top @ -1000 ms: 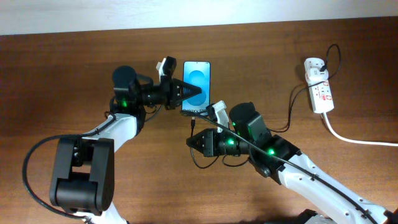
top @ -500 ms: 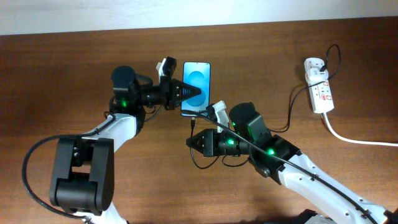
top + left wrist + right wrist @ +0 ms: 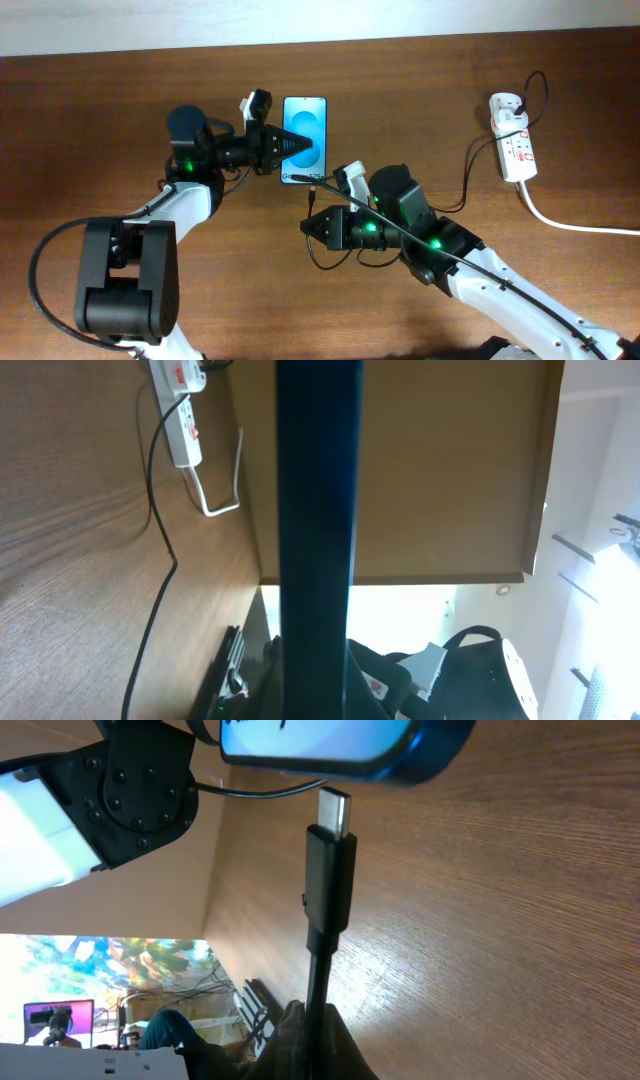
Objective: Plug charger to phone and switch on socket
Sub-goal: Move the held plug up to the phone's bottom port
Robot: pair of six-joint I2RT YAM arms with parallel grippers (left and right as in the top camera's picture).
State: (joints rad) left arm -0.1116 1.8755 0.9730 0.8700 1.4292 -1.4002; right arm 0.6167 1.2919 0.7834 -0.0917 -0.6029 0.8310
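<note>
The phone (image 3: 304,128), blue screen up, is held by its left edge in my left gripper (image 3: 284,150); in the left wrist view it shows edge-on as a dark blue bar (image 3: 318,530). My right gripper (image 3: 308,226) is shut on the charger (image 3: 312,200) just behind its connector. The connector tip (image 3: 332,815) points at the phone's near end (image 3: 330,745) with a small gap, not inserted. The socket (image 3: 512,140) lies at the far right with the black plug in it, and also shows in the left wrist view (image 3: 180,410).
A thick white cord (image 3: 570,222) runs from the socket to the right edge. The thin black cable (image 3: 470,180) curls from the socket toward my right arm. The table's far edge (image 3: 400,42) lies just beyond the phone.
My left gripper has shifted the phone a little to the left and away from the connector. My right arm and the charger have stayed in place.
</note>
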